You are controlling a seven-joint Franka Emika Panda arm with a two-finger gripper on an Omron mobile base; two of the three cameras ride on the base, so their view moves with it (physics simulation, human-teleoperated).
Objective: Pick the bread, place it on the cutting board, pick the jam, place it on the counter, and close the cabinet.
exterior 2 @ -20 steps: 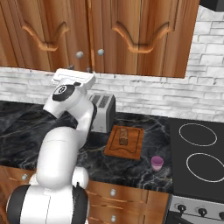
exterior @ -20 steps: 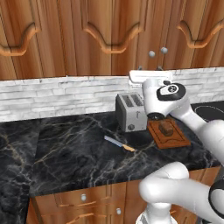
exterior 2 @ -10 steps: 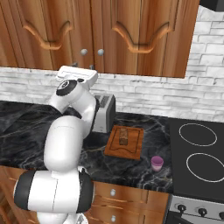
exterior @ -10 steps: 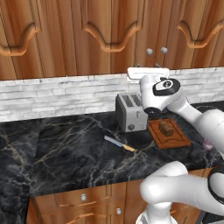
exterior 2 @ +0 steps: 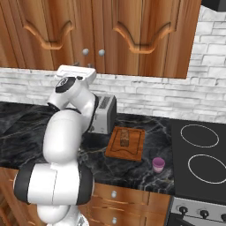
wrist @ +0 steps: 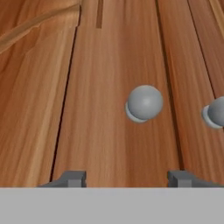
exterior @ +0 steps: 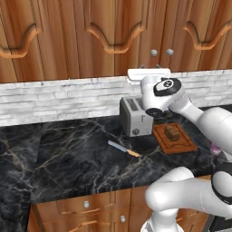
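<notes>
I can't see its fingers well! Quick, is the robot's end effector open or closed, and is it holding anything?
End effector: fingertips stand apart with nothing between them, so open and empty, facing a cabinet door knob.

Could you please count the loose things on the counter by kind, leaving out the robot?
Toaster: 1
Cutting board: 1
Bread: 1, lying on the board
Jam jar: 1
Knife: 1
Total: 5
</notes>
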